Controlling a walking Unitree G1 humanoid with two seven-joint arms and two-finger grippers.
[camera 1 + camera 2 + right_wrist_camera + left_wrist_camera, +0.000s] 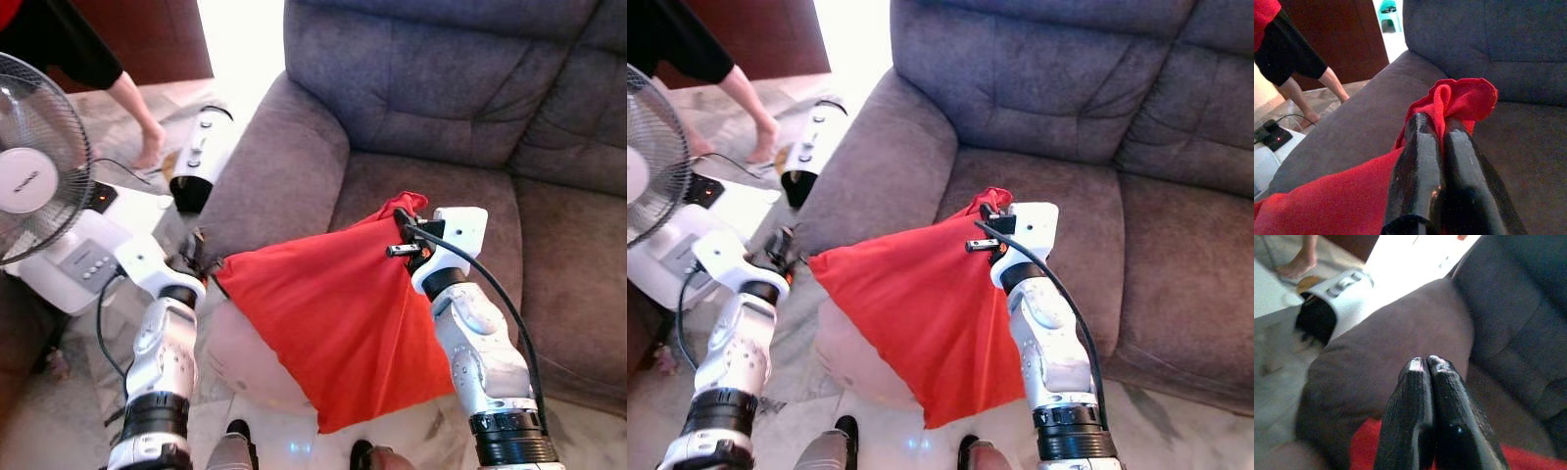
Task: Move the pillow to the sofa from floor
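The red pillow (333, 313) hangs in the air, held by my right gripper only just in front of the grey sofa (441, 191). My left gripper (208, 262) is shut and empty near the pillow's left corner, beside the sofa's armrest (274, 166). In the left wrist view its fingertips (1415, 366) press together, with red cloth under them. My right gripper (404, 227) is shut on the upper right corner, over the front of the seat cushion. In the right wrist view a bunch of red cloth (1464, 98) sticks out between the fingers. The pillow's lower corner hangs near the floor.
A standing fan (34, 166) and a white appliance (201, 157) lie on the floor to my left. A person's leg and bare foot (149, 147) are beyond them, near a power strip (101, 198). A pale round object (240, 362) sits under the pillow.
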